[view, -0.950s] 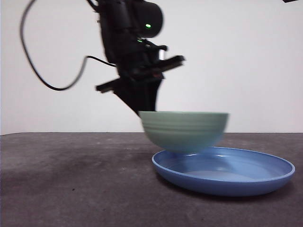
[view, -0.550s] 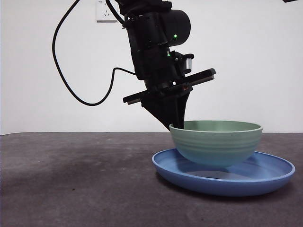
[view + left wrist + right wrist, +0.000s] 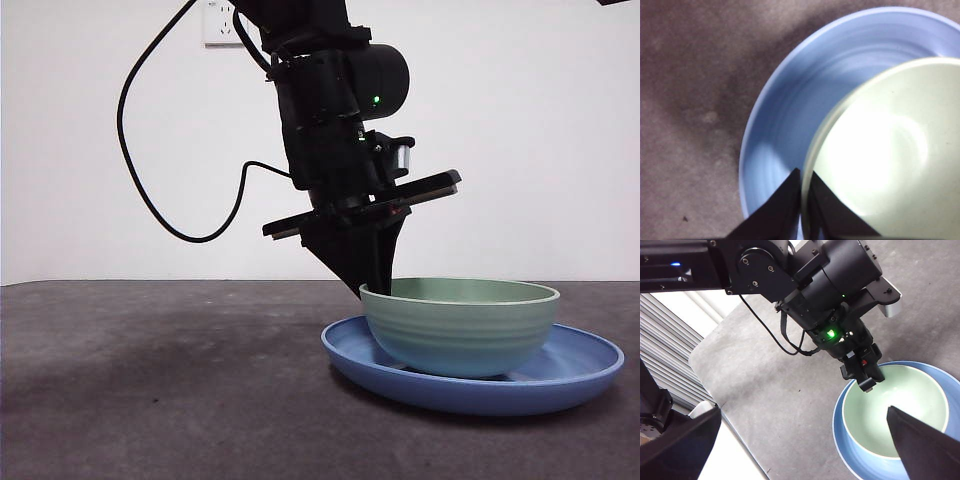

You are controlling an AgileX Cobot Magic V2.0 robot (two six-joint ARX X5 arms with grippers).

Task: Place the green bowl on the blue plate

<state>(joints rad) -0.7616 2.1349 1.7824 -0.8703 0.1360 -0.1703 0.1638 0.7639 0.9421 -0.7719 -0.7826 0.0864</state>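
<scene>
Bowl, green (image 3: 459,328): pale mint, round, faint horizontal ridges on the outside, lighter rim. Upright, seated inside the blue plate (image 3: 350,355); in the front view its base meets the plate floor, rim level. Set off-centre in the plate, with more bare plate showing on one side in the left wrist view. Interior empty and glossy, with a bright highlight.

Plate, blue: wide, shallow, glossy, raised rim, broader than the bowl. Lies flat on the bench (image 3: 150,390), right of centre in the front view.

Pincer, left (image 3: 801,186): black, comes down at a slant from above to the bowl's rim at its left side as the front view sees it. Clenched on the rim: one jaw on the outer wall over the plate, the other inside the bowl, the rim edge running between the tips. The right wrist view shows the same arm (image 3: 830,285), large and dark, a green indicator light on its housing, a black cable (image 3: 160,215) looping from it.

Pincer, right (image 3: 805,440): held high and well apart from the bowl, looking down on plate and bowl. Released: its two jaws stand wide apart at the frame's lower corners, nothing between them.

Bench: dark grey, matt, slightly mottled surface.

Wall (image 3: 560,140): plain white, behind the bench; a white wall socket (image 3: 218,22) near the top edge.
</scene>
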